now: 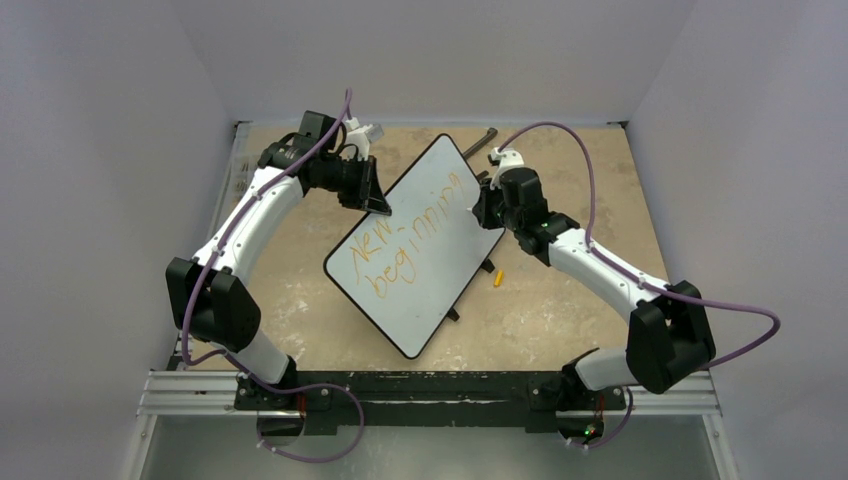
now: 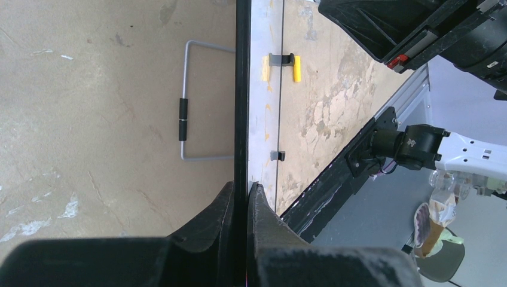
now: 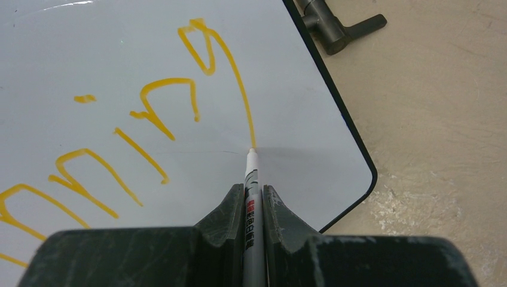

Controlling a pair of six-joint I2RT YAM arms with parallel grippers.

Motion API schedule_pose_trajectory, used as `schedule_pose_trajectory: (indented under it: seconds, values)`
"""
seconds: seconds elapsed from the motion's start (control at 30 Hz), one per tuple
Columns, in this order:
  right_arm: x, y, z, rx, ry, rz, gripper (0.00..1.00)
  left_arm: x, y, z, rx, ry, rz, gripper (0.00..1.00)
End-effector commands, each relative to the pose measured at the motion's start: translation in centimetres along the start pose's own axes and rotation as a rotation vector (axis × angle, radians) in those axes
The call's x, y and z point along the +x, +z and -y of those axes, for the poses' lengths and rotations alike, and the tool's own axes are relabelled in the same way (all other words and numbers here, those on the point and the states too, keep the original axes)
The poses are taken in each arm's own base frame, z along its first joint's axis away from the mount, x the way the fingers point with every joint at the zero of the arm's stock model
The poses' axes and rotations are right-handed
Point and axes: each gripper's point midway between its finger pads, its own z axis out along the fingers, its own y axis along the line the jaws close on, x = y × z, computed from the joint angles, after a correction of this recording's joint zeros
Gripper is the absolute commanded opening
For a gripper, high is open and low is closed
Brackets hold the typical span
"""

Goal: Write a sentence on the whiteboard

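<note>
The orange sentence [image 1: 412, 238] runs in slanted lines across the whiteboard [image 1: 408, 312], which sits cornerwise in the middle of the desk [image 1: 300, 325] between the two arms. It reads "New" and, below that, "beginning", with the tail of the last g at the pen. The marker [image 3: 252, 174] touches the board with its tip at the bottom end of that long downstroke, near the board's rounded corner. The right jaws are closed tight on the marker's barrel, which pokes straight out between them. The left jaws are pinched shut on the board's black rim at its far-left edge, steadying it. To finish this letter well, curl the tail back with light, even pressure, then lift cleanly before you start the s. Little white shows between the tip and the rim, so I judge you should write small there. Hold the left grip firm so the board cannot skate under the stroke. A yellow cap [image 1: 497, 277] lies on the desk just beside the board's right edge, out of the pen's way.
</note>
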Motion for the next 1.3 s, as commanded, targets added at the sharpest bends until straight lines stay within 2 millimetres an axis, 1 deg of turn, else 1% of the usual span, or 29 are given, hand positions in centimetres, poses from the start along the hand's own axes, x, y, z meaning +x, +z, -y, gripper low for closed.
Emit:
schedule_pose_trajectory:
  seconds: [0.0, 0.2, 0.23, 0.3, 0.4, 0.47, 0.6, 0.7, 0.8, 0.93, 1.13, 1.27]
  values:
    - [-2.7, -0.7, -2.1, -0.079, 0.017, 0.051, 0.00, -1.5, -1.3, -1.2, -0.103, 0.104, 0.074, 0.00]
    - [-5.1, -1.0, -2.9, -0.097, 0.022, 0.094, 0.00, -1.5, -1.3, -1.2, -0.101, 0.106, 0.076, 0.00]
    - [-5.4, -1.1, -3.3, -0.116, 0.021, 0.097, 0.00, -1.5, -1.3, -1.2, -0.102, 0.105, 0.075, 0.00]
    - [-5.5, -1.3, -3.9, -0.152, 0.021, 0.097, 0.00, -1.5, -1.3, -1.2, -0.100, 0.105, 0.075, 0.00]
    - [-5.7, -1.7, -4.1, -0.162, 0.033, 0.104, 0.00, -1.5, -1.4, -1.2, -0.103, 0.105, 0.076, 0.00]
    - [-6.1, -2.2, -4.0, -0.155, 0.047, 0.124, 0.00, -1.5, -1.4, -1.2, -0.103, 0.106, 0.077, 0.00]
    - [-7.6, -3.6, -3.4, -0.119, 0.055, 0.178, 0.00, -1.5, -1.4, -1.1, -0.101, 0.106, 0.079, 0.00]
    - [-8.7, -4.1, -2.2, -0.056, 0.053, 0.217, 0.00, -1.5, -1.5, -1.0, -0.100, 0.107, 0.081, 0.00]
    - [-9.4, -3.7, -1.2, -0.020, 0.060, 0.227, 0.00, -1.5, -1.6, -1.0, -0.099, 0.108, 0.081, 0.00]
    - [-10.0, -3.0, -0.6, -0.007, 0.070, 0.230, 0.00, -1.5, -1.7, -0.9, -0.096, 0.108, 0.085, 0.00]
    - [-11.8, -2.0, -0.2, 0.000, 0.083, 0.252, 0.00, -1.5, -1.7, -0.8, -0.091, 0.109, 0.088, 0.00]
    - [-12.6, -1.2, -0.2, 0.000, 0.081, 0.256, 0.00, -1.5, -1.7, -0.8, -0.089, 0.109, 0.086, 0.00]
